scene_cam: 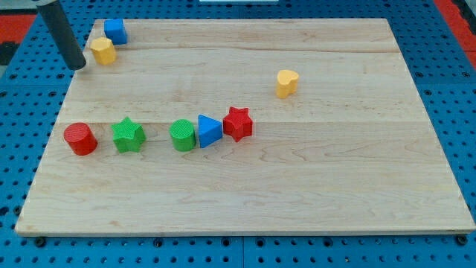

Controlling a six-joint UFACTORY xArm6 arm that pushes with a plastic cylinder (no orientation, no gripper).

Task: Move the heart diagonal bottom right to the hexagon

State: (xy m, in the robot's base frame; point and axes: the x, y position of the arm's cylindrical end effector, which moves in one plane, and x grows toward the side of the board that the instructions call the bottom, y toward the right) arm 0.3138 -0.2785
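Two yellow blocks matter: my tip (77, 67) is moving just left of the yellow hexagon (103, 50), no hand fitted; the yellow heart (287, 83) is sitting far right, unapproached, needing a long leftward push.

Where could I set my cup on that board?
Best along the view's bottom, below the row from red cylinder to red star, or right of the yellow heart. It's crowded top left: my tip, yellow hexagon, blue block.
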